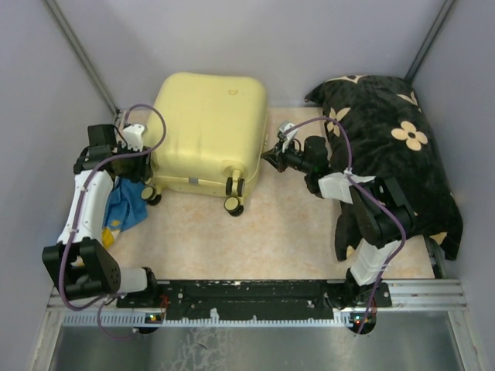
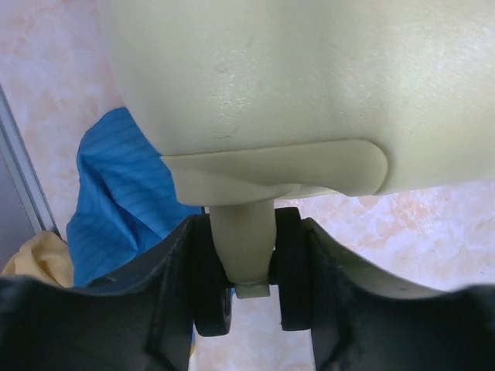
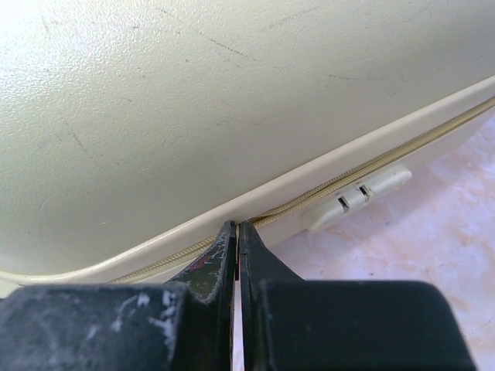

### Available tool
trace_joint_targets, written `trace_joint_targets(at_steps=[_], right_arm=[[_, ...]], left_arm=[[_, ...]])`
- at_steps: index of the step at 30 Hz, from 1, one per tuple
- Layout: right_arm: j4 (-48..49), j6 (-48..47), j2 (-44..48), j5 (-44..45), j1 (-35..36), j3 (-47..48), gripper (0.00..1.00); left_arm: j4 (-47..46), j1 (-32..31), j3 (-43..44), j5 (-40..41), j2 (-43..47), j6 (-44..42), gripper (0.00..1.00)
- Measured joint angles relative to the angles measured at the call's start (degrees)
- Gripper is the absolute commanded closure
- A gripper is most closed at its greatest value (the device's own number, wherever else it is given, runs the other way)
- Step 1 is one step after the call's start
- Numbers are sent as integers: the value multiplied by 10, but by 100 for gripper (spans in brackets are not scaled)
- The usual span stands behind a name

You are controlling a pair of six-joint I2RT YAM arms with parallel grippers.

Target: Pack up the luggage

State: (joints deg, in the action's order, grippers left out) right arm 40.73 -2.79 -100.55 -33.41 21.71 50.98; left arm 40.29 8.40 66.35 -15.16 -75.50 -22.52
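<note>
The luggage [image 1: 207, 127] is a pale yellow hard-shell suitcase lying flat and closed at the back middle of the table. My left gripper [image 1: 145, 185] is at its near-left corner. In the left wrist view its jaws [image 2: 247, 278] close around the twin black wheel [image 2: 288, 267] and its yellow stem. My right gripper [image 1: 271, 158] is at the suitcase's right side. In the right wrist view it [image 3: 237, 228] is shut, tips touching the zipper seam [image 3: 371, 166] of the shell [image 3: 232, 100]. Nothing shows between its fingers.
A big black cloth with beige flowers [image 1: 394, 147] lies at the right, under the right arm. A blue cloth [image 1: 124, 205] and a yellow one [image 1: 108, 232] lie at the left by the left arm. Another wheel pair [image 1: 234, 202] sticks out toward me. Grey walls surround the table.
</note>
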Motion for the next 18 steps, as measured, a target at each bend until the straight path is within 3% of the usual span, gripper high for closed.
trace_joint_targets(at_steps=[5, 18], right_arm=[[-15, 5, -10, -7, -12, 19, 100], [-41, -10, -182, 12, -79, 249, 100]], left_arm=[[13, 1, 29, 6, -32, -19, 100], [8, 28, 80, -14, -94, -96, 100]])
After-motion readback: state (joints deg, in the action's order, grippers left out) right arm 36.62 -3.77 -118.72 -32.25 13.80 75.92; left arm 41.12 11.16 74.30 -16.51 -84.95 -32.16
